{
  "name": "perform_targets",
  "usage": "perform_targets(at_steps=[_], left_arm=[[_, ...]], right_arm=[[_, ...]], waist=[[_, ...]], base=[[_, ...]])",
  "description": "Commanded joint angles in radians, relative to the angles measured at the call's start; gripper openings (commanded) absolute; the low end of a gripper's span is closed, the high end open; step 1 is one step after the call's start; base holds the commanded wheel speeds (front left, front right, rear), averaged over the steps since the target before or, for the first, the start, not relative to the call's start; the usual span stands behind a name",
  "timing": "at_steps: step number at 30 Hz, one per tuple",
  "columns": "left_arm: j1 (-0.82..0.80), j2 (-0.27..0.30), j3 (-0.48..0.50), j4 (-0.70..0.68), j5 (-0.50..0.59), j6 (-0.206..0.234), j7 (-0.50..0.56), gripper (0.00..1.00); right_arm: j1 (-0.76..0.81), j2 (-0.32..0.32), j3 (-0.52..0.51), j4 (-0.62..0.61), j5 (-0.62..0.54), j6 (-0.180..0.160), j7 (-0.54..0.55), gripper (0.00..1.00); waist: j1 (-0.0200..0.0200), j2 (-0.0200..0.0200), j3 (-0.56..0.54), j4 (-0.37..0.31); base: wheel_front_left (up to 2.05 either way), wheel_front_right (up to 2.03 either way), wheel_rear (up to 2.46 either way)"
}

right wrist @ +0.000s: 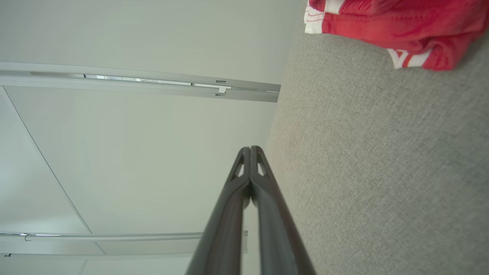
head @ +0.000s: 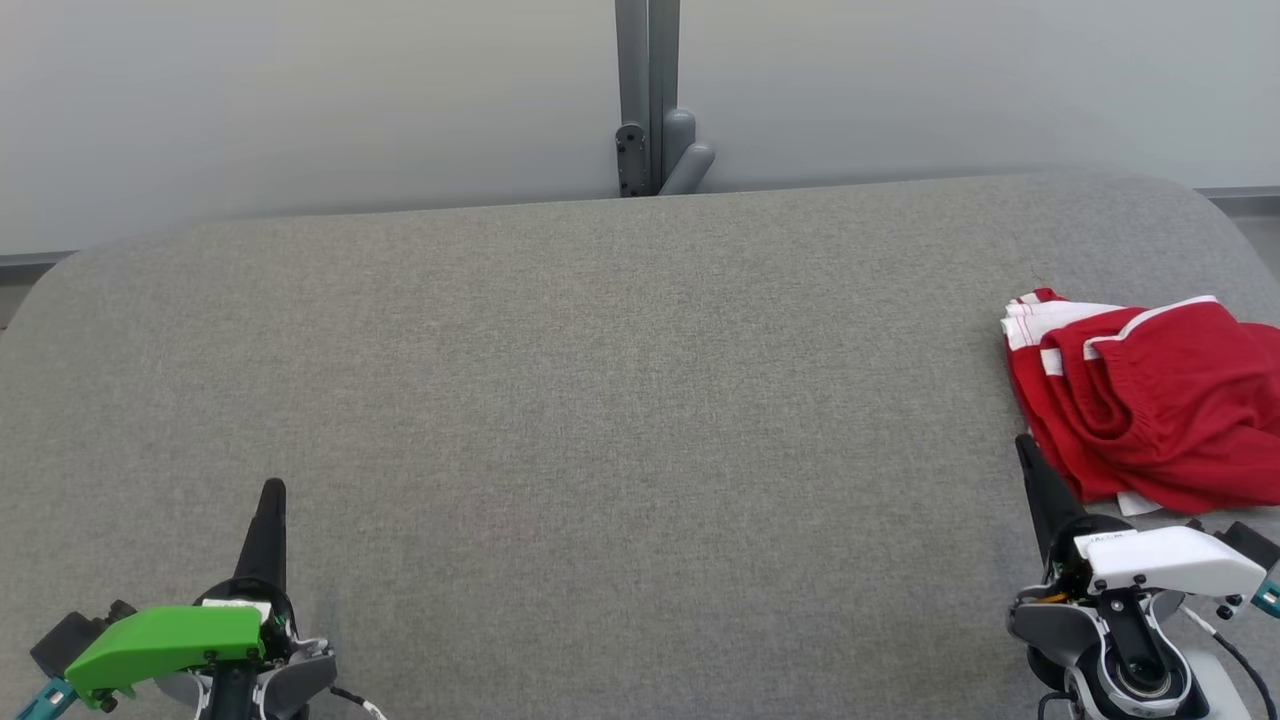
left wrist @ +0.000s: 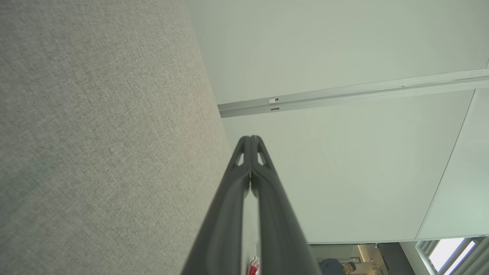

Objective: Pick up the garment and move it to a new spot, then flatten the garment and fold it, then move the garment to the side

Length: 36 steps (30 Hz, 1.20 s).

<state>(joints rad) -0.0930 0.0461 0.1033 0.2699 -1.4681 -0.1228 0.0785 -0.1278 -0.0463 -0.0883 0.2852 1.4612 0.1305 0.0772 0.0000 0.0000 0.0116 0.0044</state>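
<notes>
Table (head: 600, 350): wide, covered in grey woven fabric, with rounded far corners. It spans almost the whole head view. In the left wrist view the same fabric takes up the left side, and in the right wrist view it takes up the right side.

Wall (head: 300, 90): pale, plain panels behind the table. A grey metal post (head: 648, 100) stands upright at the middle of the table's far edge.

Garment (head: 1140, 400): red cloth with white stripes and white trim, showing a gathered elastic band. It lies folded in a loose bundle on the table's right side, and the head view's right edge cuts it off. In the right wrist view it (right wrist: 397, 26) is in the top right corner, resting on the fabric. No writing on it can be read.

Right gripper (head: 1022, 445): lower right of the head view, over the table. Its two dark fingers are pressed together to a single point and hold nothing. The tip is near the garment's near-left edge. The right wrist view shows the fingers (right wrist: 250, 148) closed tip to tip and apart from the cloth.

Left gripper (head: 272, 490): lower left, over bare table and well apart from the garment. The fingers are closed flat against each other and hold nothing, and the left wrist view (left wrist: 250, 138) shows the same.

Wrist housings: a green cover (head: 165, 640) on the left arm and a white cover (head: 1170, 560) on the right arm.

Label (head: 1105, 539): a small strip on the white cover, with characters too small to read.

Person (left wrist: 349, 267): partly seen at the bottom edge of the left wrist view, far in the background.
</notes>
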Motion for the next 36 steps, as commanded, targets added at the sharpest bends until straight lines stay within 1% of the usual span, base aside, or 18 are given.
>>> perform_targets(at_steps=[1,21,36], left_arm=[[-0.017,0.006,0.008,-0.006,-0.023,-0.004,0.006,0.00],[-0.025,0.007,0.017,-0.026,-0.149,-0.011,0.042,0.00],[-0.024,0.007,0.016,-0.025,-0.146,-0.011,0.041,0.00]], right_arm=[[0.009,-0.005,-0.006,-0.012,0.022,0.000,0.005,0.00],[0.021,-0.006,-0.025,-0.040,0.159,0.000,0.040,0.00],[0.021,-0.006,-0.024,-0.039,0.154,0.000,0.039,0.00]], waist=[[0.0000,0.0000,-0.001,0.000],[0.0000,0.0000,-0.009,-0.004],[0.0000,0.0000,-0.009,-0.004]], base=[[0.00,0.00,0.00],[0.00,0.00,0.00],[0.00,0.00,0.00]])
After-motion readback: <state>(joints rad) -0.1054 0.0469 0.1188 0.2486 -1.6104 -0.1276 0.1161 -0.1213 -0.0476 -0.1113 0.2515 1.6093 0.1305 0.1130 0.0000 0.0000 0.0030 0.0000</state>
